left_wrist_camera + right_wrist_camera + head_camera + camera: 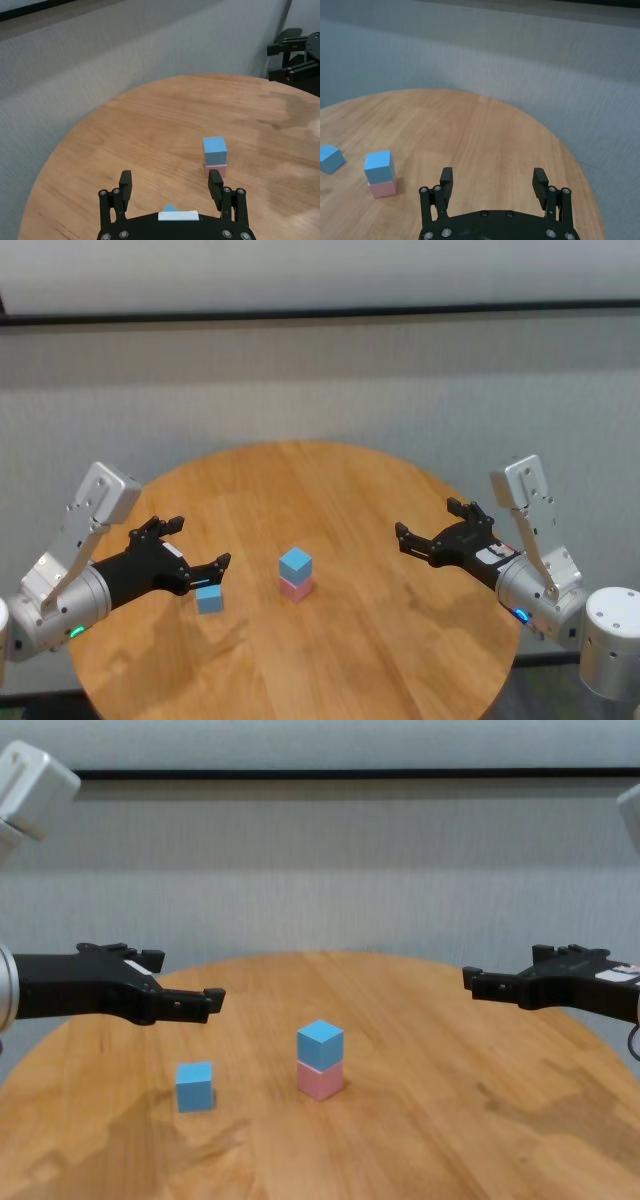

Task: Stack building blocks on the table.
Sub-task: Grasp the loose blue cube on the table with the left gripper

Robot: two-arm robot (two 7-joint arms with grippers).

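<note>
A light blue block (295, 562) sits on a pale pink block (298, 589) near the middle of the round wooden table (330, 490); the chest view shows the same stack, blue block (320, 1043) on pink block (320, 1081). A second light blue block (209, 599) lies alone to the stack's left. My left gripper (198, 542) hovers open just above and behind this loose blue block (194, 1086), holding nothing. In the left wrist view only a corner of the loose block (170, 207) shows below the gripper. My right gripper (427, 520) hangs open and empty, well right of the stack.
The table's round edge curves close behind both arms. Bare wood lies in front of the stack and between the stack and the right gripper (470, 979). A grey wall stands behind the table.
</note>
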